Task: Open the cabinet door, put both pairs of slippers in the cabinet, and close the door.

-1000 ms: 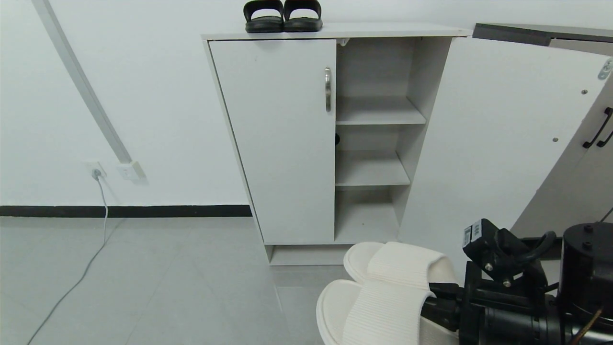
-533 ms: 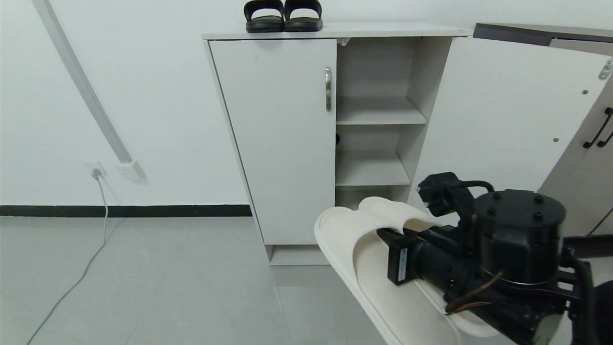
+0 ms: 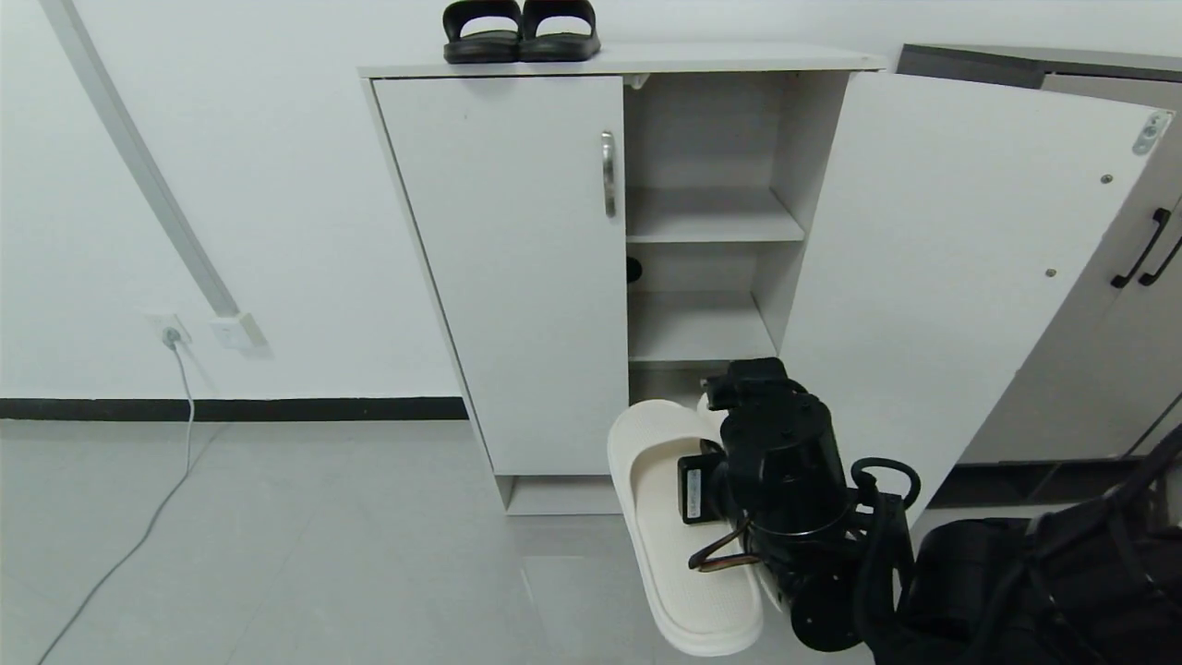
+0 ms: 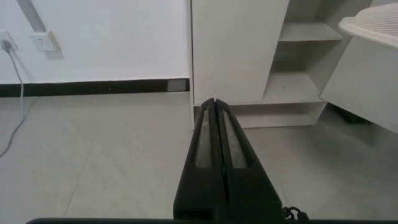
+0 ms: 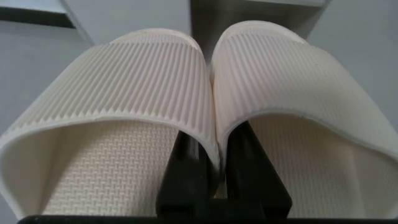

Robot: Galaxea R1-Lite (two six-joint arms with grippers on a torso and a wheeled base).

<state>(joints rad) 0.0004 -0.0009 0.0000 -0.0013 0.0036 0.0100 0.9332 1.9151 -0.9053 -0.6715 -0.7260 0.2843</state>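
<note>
The white cabinet [image 3: 503,277] has its left door shut and its right door [image 3: 942,249] swung wide open, baring two shelves and a bottom compartment [image 3: 660,380]. A pair of black slippers [image 3: 520,32] rests on the cabinet top. My right gripper [image 5: 214,155] is shut on the inner straps of the pair of white slippers [image 5: 205,93]. In the head view the white slippers [image 3: 665,517] hang roughly flat, toes toward the cabinet, just in front of the bottom compartment. My left gripper [image 4: 214,109] is shut on nothing, above the floor and facing the cabinet's left door.
A wall socket with a grey cable [image 3: 171,334] is at the left, above bare floor. A grey cupboard with black handles [image 3: 1140,249] stands behind the open door. A metal handle [image 3: 609,174] sits on the shut door.
My right arm has carried the white slippers forward to the cabinet's bottom opening and turned their toes from the left toward the cabinet. The head camera has shifted slightly.
</note>
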